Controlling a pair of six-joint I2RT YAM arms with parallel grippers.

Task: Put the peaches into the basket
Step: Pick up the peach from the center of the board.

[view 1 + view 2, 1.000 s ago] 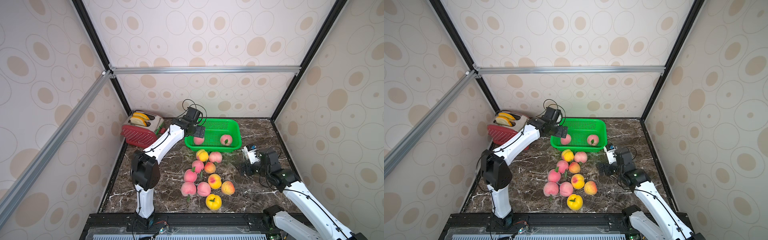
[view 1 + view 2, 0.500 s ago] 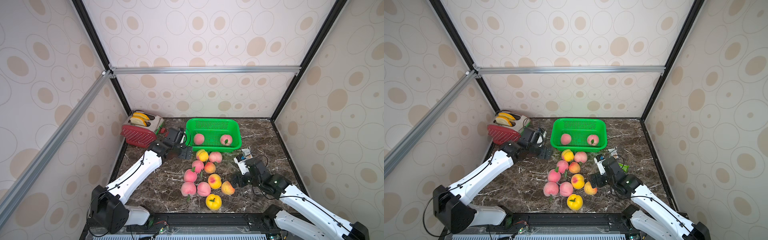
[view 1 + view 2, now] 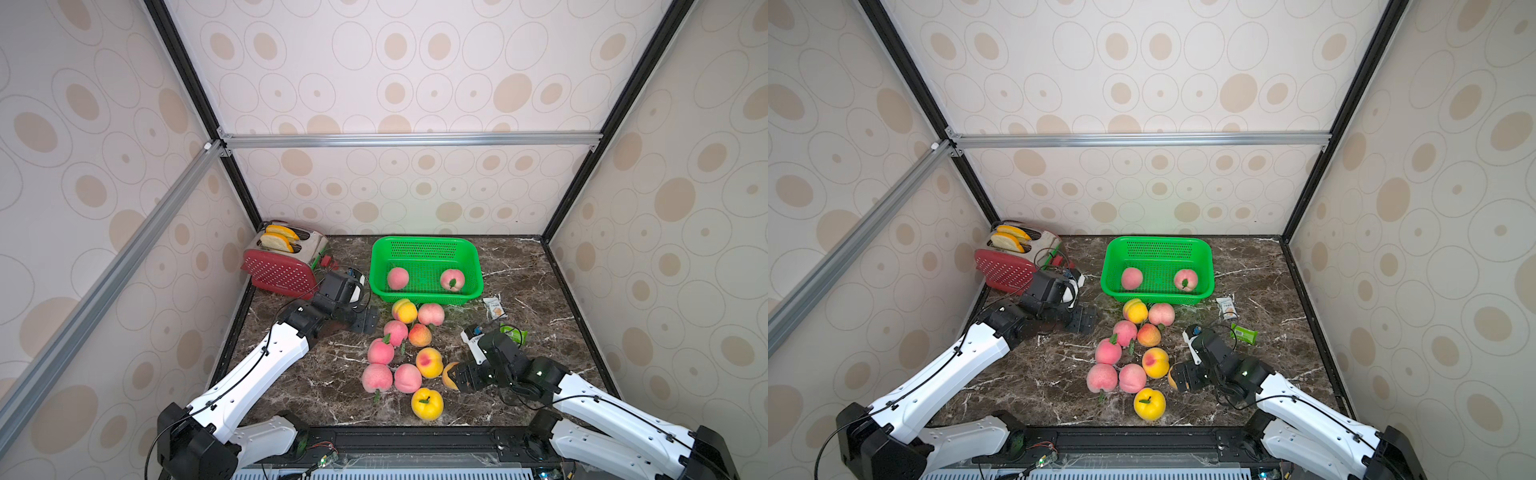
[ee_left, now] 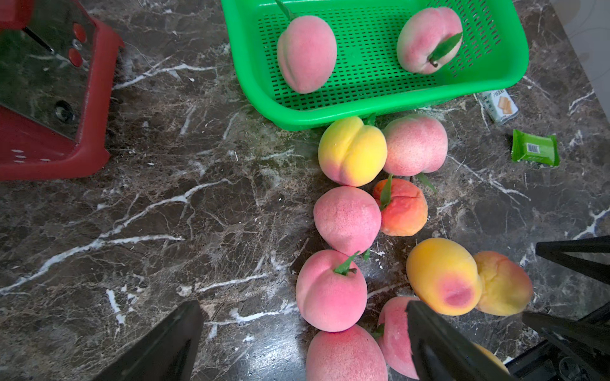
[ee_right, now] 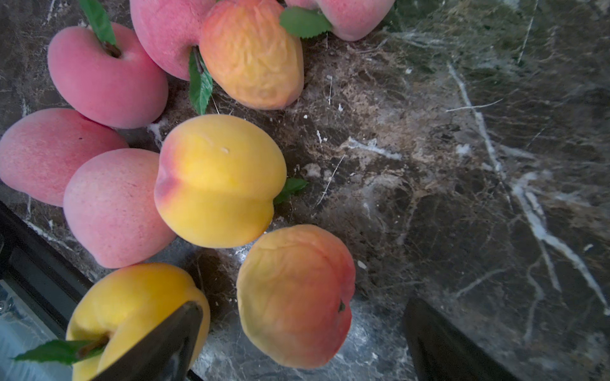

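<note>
- Since the earlier frames, the left arm (image 3: 266,361) has pulled back from over the basket (image 3: 426,240) toward 7 o'clock. The right arm (image 3: 582,390) has swung in from the 3 o'clock side to the edge of the fruit.
- The bench (image 3: 316,374) carries ten peaches (image 3: 395,331) in a loose cluster near its middle. The basket stands at 12 o'clock from them and already holds two pink ones.
- The left claw (image 3: 365,321) hangs open and empty at 9 o'clock of the cluster, apart from every fruit.
- The right claw (image 3: 459,376) is open too and grips nothing yet. In the right wrist view its fingers (image 5: 161,349) stand on both sides of the orange-blushed peach (image 5: 293,297); I cannot tell if they touch it.
- In both top views this peach lies just at 9 o'clock of the right claw, on the 4 o'clock edge of the cluster, so the right arm is clearly the nearer one.
- The peach is almost round, so I judge that its axis matters little. One finger is very near the yellow peach (image 5: 132,297) and could push it when closing.
- From there the basket lies toward 11 o'clock, beyond the other fruit.
</note>
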